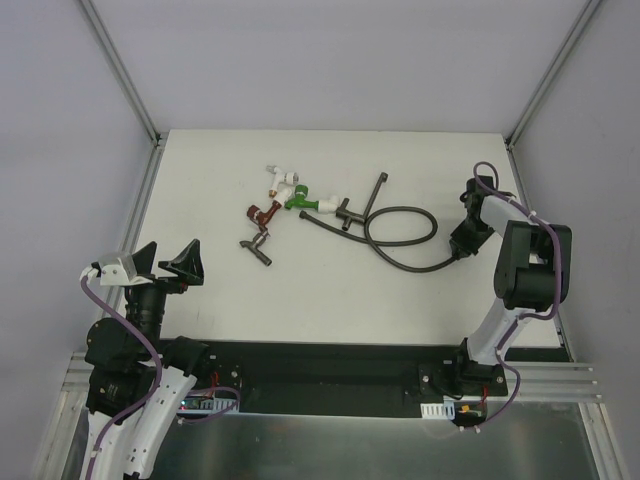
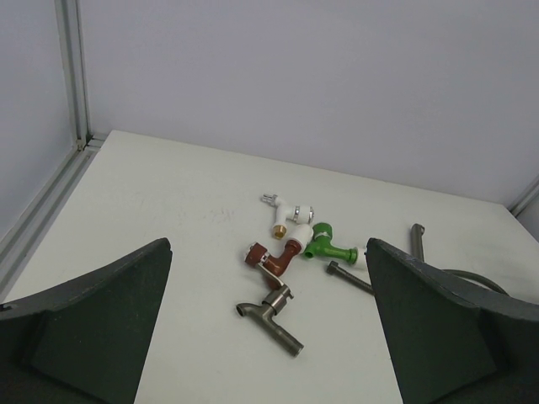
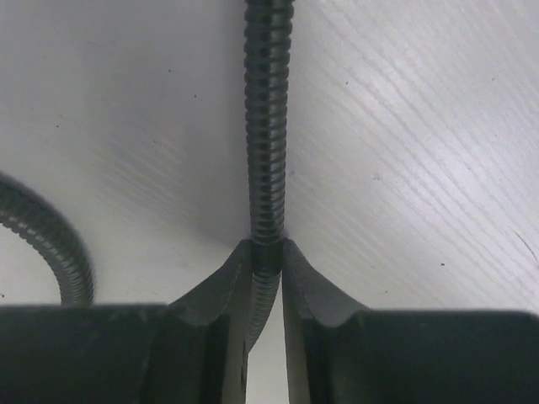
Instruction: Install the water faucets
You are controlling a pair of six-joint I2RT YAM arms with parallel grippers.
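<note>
Four small faucets lie in a cluster mid-table: a white one point(image 1: 283, 180), a green one point(image 1: 300, 199), a red-brown one point(image 1: 262, 213) and a grey metal one with a lever point(image 1: 256, 246). The left wrist view shows them too: white point(image 2: 289, 210), green point(image 2: 327, 246), red-brown point(image 2: 274, 257), grey metal point(image 2: 271, 316). My left gripper point(image 1: 165, 262) is open and empty, raised at the table's left, well short of them. My right gripper point(image 1: 462, 243) is shut on the long dark corrugated hose point(image 3: 267, 126) at the right.
The hose point(image 1: 400, 240) loops on the table from the right gripper toward a dark T-shaped pipe piece point(image 1: 345, 215) beside the green faucet. A straight dark pipe end point(image 1: 378, 188) lies behind it. Grey walls and metal frame posts bound the white table point(image 1: 330, 290).
</note>
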